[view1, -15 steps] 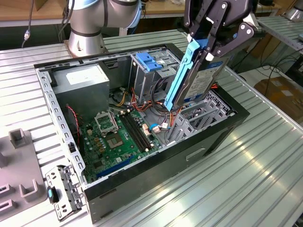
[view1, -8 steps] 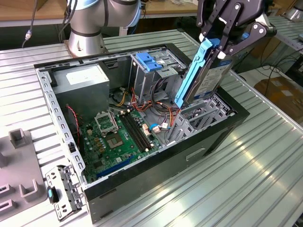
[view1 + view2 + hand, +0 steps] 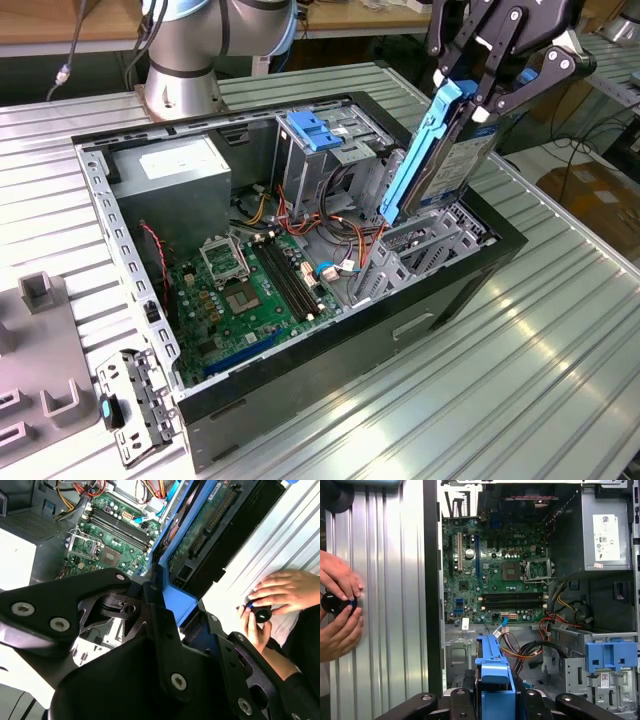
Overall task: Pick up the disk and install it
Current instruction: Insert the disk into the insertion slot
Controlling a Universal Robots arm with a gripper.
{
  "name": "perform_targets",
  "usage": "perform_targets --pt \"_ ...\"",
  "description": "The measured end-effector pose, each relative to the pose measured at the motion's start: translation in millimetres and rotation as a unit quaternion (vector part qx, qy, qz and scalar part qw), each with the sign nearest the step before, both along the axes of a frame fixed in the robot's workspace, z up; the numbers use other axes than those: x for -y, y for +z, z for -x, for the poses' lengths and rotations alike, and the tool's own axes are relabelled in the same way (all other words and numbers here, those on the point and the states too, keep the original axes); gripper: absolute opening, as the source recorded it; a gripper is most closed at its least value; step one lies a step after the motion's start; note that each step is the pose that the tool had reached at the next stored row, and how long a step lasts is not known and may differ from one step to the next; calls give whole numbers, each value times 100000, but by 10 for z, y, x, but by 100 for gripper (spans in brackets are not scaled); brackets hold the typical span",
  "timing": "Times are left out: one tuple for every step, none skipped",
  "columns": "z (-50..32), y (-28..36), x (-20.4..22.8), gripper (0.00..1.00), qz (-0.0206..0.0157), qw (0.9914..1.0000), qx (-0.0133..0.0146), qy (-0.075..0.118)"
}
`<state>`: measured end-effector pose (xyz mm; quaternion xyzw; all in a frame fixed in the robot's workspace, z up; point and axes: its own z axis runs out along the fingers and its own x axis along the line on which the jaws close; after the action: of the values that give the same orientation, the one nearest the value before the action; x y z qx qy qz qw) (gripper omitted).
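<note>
One disk [image 3: 440,160], upper end behind tool [image 3: 462,95]

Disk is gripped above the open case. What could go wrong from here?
1. The hand holds the disk tilted over the drive cage; a skewed entry could jam its blue rails.
2. Loose red and orange cables lie beside that cage and might get pinched.
3. A person's hands sit close beside the case and could be struck.

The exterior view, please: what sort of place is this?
Probably a robotics lab or workshop: an open computer case lies on a ribbed metal table, and the robot arm's gripper holds the disk over it.
</note>
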<state>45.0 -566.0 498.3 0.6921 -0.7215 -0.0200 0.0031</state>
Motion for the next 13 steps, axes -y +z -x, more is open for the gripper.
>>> perform_targets --pt "0 0 0 37 3 100000 -4 1" --pt "-2 -2 0 37 1 100000 -4 1" --pt "-7 -12 0 37 0 100000 -5 10" --pt "-9 -28 0 37 -1 100000 -6 9" --pt "-11 -67 1 37 -2 100000 -3 25" --pt "-23 -101 0 37 10 100000 -4 172" --pt "-36 -121 0 37 21 99999 -3 441" --pt "-47 -136 0 37 50 99997 -4 795" --pt "-61 -153 -1 37 86 99993 -5 1219" --pt "-79 -170 0 37 121 99989 -7 1476" --pt "-97 -188 0 37 132 99987 -4 1609" --pt "-113 -203 0 37 139 99986 -7 1653" --pt "-136 -227 0 37 139 99986 -5 1668"
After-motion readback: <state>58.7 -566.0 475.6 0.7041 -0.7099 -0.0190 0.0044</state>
